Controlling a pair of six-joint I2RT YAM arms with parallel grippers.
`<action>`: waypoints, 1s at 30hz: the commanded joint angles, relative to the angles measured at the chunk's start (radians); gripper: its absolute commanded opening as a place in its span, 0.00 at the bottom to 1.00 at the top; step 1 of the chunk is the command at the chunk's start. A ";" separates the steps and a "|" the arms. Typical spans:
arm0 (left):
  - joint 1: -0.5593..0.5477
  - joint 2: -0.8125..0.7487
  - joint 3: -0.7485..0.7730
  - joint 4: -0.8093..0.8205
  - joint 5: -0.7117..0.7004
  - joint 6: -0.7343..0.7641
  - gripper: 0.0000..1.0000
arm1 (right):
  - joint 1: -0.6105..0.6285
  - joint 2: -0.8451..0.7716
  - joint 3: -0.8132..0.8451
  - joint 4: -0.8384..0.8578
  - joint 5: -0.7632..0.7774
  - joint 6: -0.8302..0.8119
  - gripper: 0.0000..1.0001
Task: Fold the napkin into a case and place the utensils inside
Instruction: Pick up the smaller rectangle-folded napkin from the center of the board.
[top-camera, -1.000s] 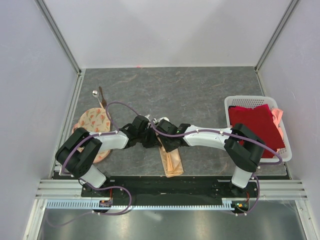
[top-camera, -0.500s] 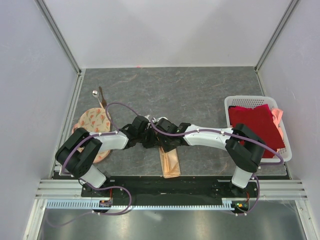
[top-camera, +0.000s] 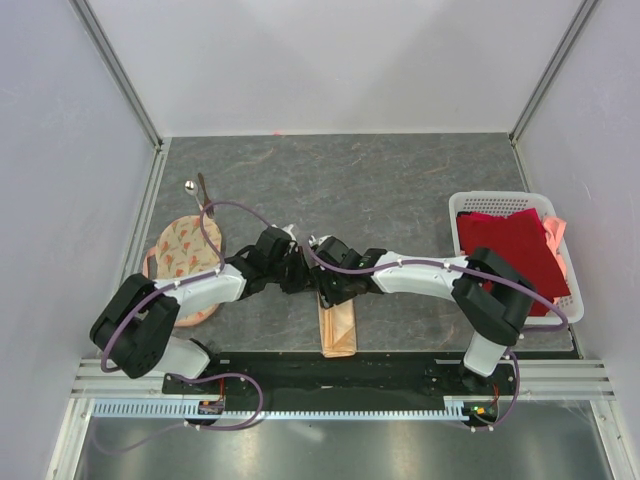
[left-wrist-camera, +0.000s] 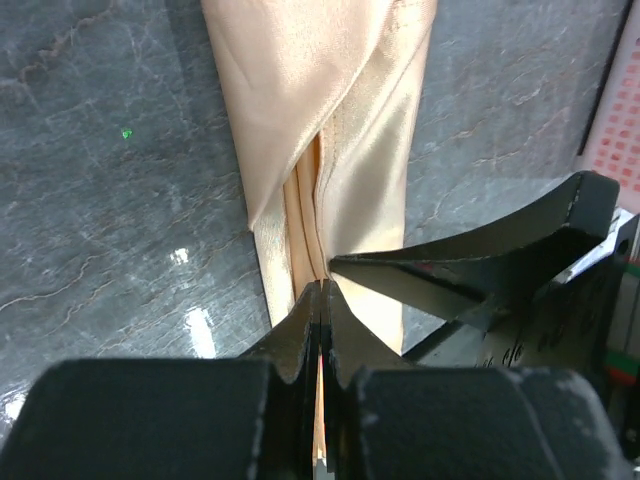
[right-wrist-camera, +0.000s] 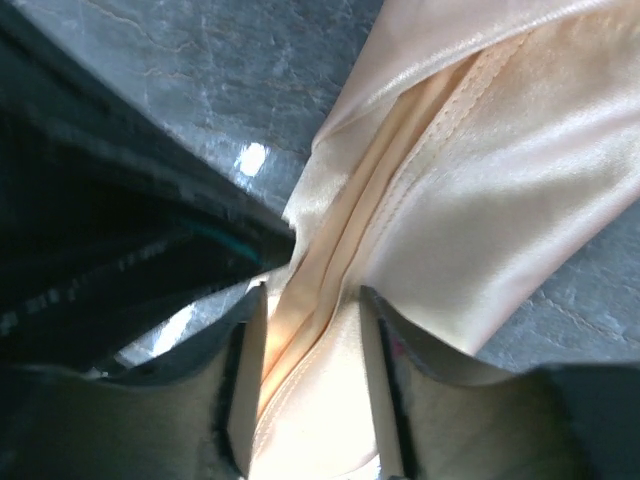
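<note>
Bright, even overhead light leaves only soft shadows in the top view, while the wrist views show white glare spots on the table (left-wrist-camera: 90, 180), sheen on the napkin (left-wrist-camera: 300, 90) and a blurred, dark foreground.

No legible text, labels, brands, numbers or signs anywhere.

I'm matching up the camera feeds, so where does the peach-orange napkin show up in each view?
Top external: napkin low centre, a narrow strip below the two wrists.
Left wrist: upper centre, running down into the shut left fingers.
Right wrist: centre to upper right, between the parted right fingers.
Shared landmark: the grey marbled tabletop around it.
</note>
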 joint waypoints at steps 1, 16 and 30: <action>0.024 0.016 0.062 -0.031 0.032 0.031 0.02 | -0.009 -0.087 -0.015 0.022 -0.038 0.004 0.56; 0.218 -0.274 0.010 -0.276 -0.149 -0.064 0.02 | 0.003 -0.047 0.071 -0.074 0.080 0.078 0.60; 0.232 -0.394 -0.022 -0.327 -0.095 -0.034 0.04 | 0.052 0.100 0.169 -0.140 0.179 0.183 0.54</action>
